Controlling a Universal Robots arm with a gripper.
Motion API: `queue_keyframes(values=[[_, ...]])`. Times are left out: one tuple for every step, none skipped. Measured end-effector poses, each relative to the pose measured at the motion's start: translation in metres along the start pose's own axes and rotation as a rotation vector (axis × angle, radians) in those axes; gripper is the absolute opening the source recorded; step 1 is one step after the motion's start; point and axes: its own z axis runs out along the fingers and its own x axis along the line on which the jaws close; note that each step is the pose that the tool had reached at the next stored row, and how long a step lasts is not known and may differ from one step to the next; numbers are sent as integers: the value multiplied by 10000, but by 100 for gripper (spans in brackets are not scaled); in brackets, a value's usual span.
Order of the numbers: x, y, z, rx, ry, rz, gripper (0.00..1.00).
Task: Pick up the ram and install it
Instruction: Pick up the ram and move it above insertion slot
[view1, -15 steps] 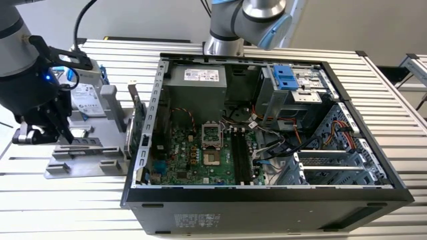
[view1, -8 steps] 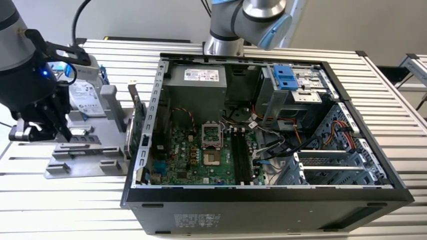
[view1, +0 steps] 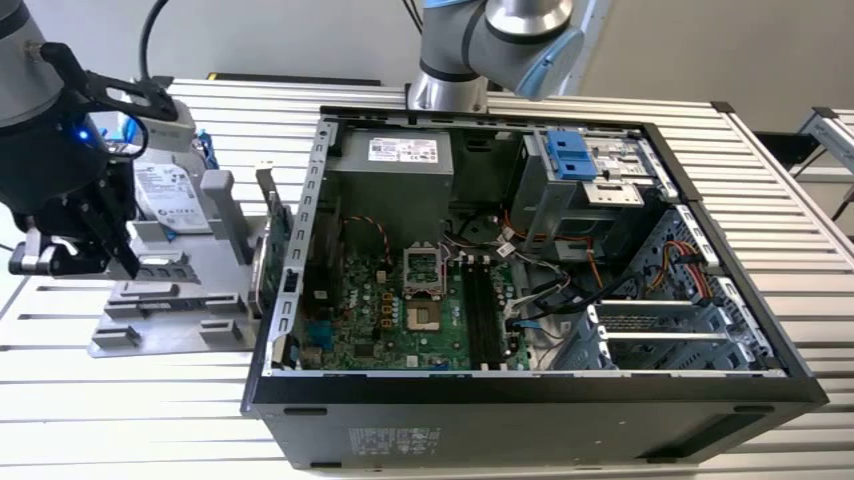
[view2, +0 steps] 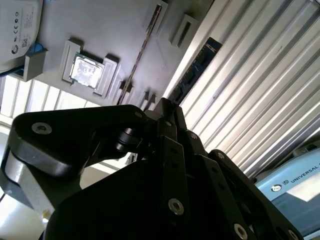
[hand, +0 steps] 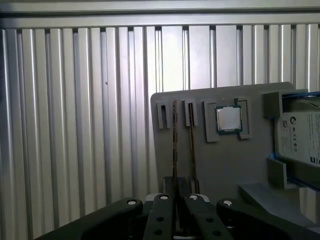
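Observation:
In the first wrist view the ram (hand: 174, 145) shows edge-on as a thin dark stick. It runs from the grey holder (hand: 225, 165) back into my gripper (hand: 174, 194), whose black fingers are closed on its middle. The second wrist view shows the ram's (view2: 196, 67) dark blue face with a pale sticker. It sticks out past my gripper (view2: 167, 105), beside the holder's (view2: 115, 30) edge. In the exterior view my gripper (view1: 114, 260) hangs over the holder (view1: 174, 300), at that view's left of the open computer case (view1: 534, 390).
A second thin stick (hand: 191, 145) stands in the holder's slot beside a processor chip (hand: 229, 119) and a hard drive (hand: 300, 132). An expansion card (view1: 274, 245) stands between holder and case. Black memory slots (view1: 487, 310) lie on the motherboard. A second arm's base (view1: 461, 60) is behind the case.

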Motion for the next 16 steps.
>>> queue_keyframes(values=[[0, 0, -11, 0, 0, 0, 0], [0, 0, -21, 0, 0, 0, 0], [0, 1, -32, -1, 0, 0, 0], [0, 1, -42, -1, 0, 0, 0], [0, 1, -51, 0, -1, 0, 0], [-1, 1, -61, 0, 0, 0, 0], [-1, 2, -70, 0, 0, 0, 0], [-1, 2, -80, 0, 0, 0, 0], [-1, 2, -89, -1, 0, 0, 0], [-1, 2, -97, 0, 0, 0, 0], [-1, 2, -106, 0, 0, 0, 0], [-1, 3, -115, 1, -1, 0, 0], [-1, 3, -124, 0, 0, 0, 0], [-1, 3, -134, 0, 0, 0, 0], [-2, 3, -142, 0, 0, 0, 0], [-2, 4, -150, 0, 0, 0, 0]])
